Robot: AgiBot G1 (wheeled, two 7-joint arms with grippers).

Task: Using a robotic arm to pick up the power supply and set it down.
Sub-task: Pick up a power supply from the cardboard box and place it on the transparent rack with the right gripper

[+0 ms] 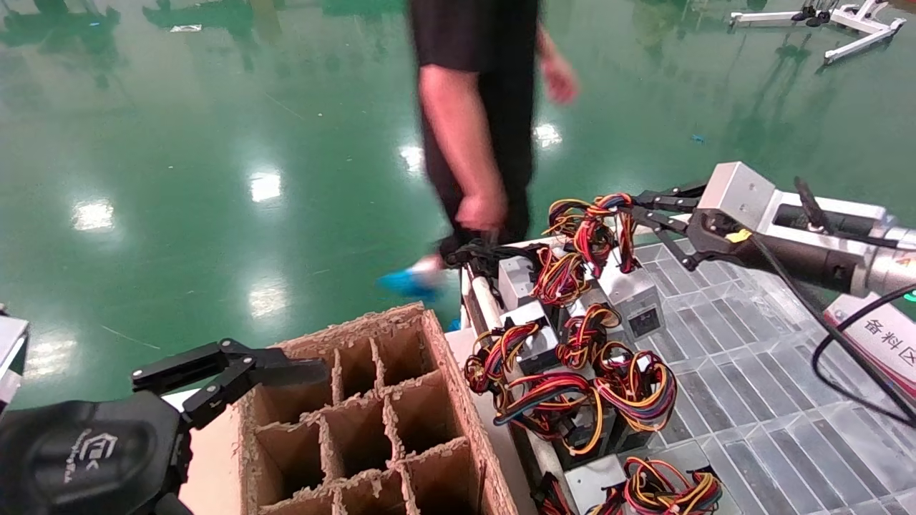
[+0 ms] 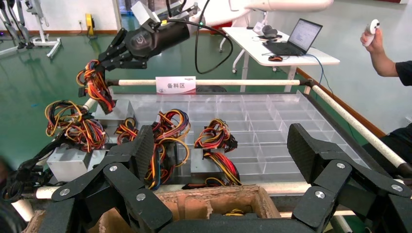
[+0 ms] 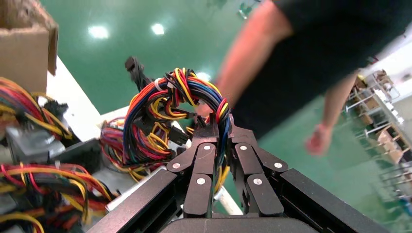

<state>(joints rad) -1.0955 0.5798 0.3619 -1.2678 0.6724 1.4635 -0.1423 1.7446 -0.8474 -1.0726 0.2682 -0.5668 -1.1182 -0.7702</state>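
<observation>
On my far left the left gripper [image 1: 236,372] is parked, its fingers spread wide and holding nothing, hanging at the far-left corner of the cardboard divider box [image 1: 372,415]. I leave it there.

Next to the right comes the heap of grey units with their coloured looms, crowded along the left edge of the clear gridded tray [image 1: 744,400]. They lie tangled together, wires of one draped over the case of another, so I expect anything I lift to drag on its neighbours.

At the far end of that heap is the piece I am working: the power supply [image 1: 630,300], whose grey case still rests just under its own wire bundle [image 1: 594,225]. The right gripper [image 1: 637,214] on the robotic arm [image 1: 801,236] has its fingers pressed together on that bundle, not on the case; the right wrist view shows the wires pinched between the pads [image 3: 210,131].

My judgement: the box is dense metal for its size and the loom is soft and springy, so held this way it will swing and may slip through the pads or strain the wire roots. The flat case sides would give a firmer hold, if the jaws can span them. I would move slowly. A person [image 1: 479,107] stands just beyond the tray.
</observation>
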